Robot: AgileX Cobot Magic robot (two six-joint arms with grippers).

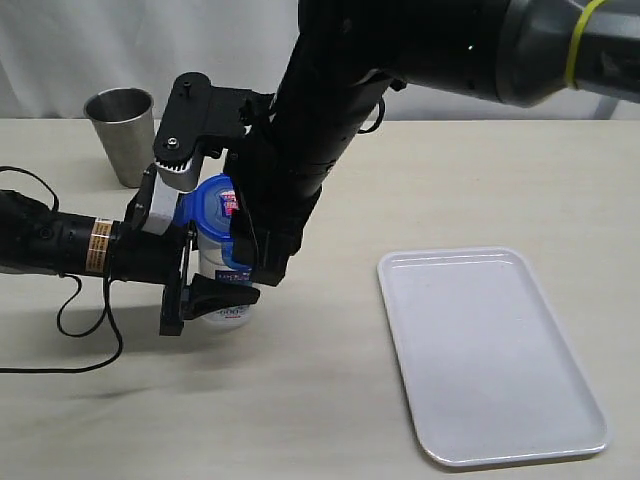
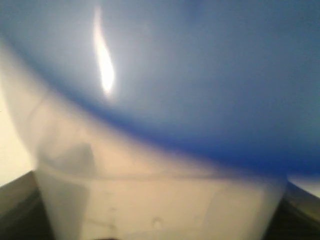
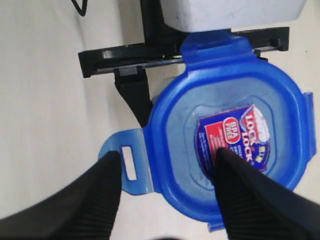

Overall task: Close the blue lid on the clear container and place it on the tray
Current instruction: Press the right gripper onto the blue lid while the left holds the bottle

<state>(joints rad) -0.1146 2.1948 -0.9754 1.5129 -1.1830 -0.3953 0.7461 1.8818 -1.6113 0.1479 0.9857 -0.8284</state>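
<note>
Judging the clear container (image 1: 213,258) to be light, stiff and slick-walled, I am gripping it low on its sides: the left gripper's (image 1: 200,297) jaws are clamping it upright on the table (image 1: 300,400). The blue lid (image 3: 230,125) is sitting on top of the container, its flaps sticking out and seemingly unlatched. The right gripper (image 3: 167,155) is hovering over the lid, jaws apart. The tray (image 1: 490,360) is lying well right of the container, with nothing between them. A steel cup (image 1: 122,135) is standing behind-left of the container, apart.
</note>
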